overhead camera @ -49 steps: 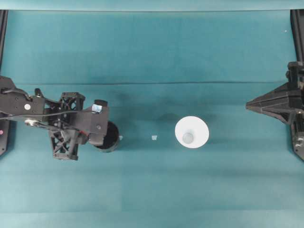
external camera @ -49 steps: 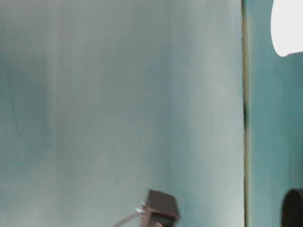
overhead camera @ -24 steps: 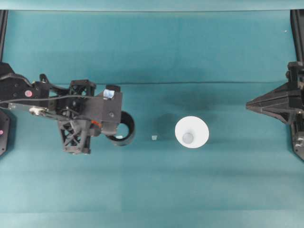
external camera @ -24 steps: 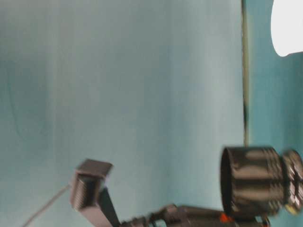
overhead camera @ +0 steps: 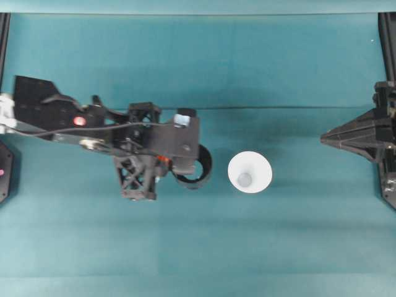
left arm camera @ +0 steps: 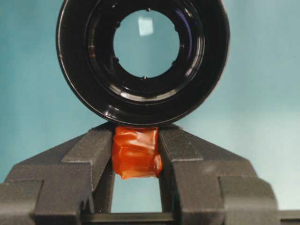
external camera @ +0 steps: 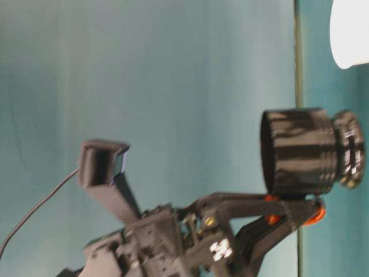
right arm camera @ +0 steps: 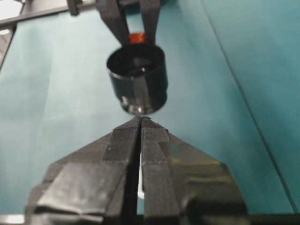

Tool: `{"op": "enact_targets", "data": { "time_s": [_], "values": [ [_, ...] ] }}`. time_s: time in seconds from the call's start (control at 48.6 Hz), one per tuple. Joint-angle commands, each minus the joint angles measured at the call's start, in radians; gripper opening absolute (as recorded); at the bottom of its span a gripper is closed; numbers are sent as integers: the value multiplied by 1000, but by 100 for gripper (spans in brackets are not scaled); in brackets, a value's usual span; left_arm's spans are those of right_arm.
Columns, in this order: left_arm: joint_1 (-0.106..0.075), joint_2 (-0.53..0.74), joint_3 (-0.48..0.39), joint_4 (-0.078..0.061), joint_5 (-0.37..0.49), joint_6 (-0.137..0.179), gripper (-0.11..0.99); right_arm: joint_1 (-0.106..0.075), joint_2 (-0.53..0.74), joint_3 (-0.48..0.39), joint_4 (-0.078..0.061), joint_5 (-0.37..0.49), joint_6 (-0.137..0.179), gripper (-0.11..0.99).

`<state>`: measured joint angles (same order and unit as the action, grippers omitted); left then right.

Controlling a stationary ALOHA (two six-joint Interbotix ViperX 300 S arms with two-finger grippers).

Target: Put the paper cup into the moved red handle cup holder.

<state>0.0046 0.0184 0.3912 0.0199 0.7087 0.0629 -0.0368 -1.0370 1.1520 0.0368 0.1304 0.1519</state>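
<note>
Change: left gripper, pinching the red handle, had carried the cup holder off the bench to just beside the paper cup ahead | Right gripper: pressed together, parked | Meaning: holder needs setting down before cup insertion.

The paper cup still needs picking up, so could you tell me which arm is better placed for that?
Right. The right end effector is shut and empty, facing the paper cup; the left end effector is occupied, clamping the red handle cup holder.
</note>
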Motion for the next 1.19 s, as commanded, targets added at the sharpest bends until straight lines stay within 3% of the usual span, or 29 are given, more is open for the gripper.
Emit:
{"op": "enact_targets", "data": {
  "time_s": [0.0,0.391,0.762,1.174],
  "values": [
    [2,23,-31,3,-9,2,27,-2,5,-15,3,-5,6,-10],
    [6,114,-46,3,-83,2,27,-3,5,-15,2,-5,6,-10],
    [12,130,-43,3,-86,2,27,-3,3,-15,3,-5,6,-10],
    [31,176,-38,3,-100,2,27,-6,-3,-17,0,-11,6,-10]
  ]
}}
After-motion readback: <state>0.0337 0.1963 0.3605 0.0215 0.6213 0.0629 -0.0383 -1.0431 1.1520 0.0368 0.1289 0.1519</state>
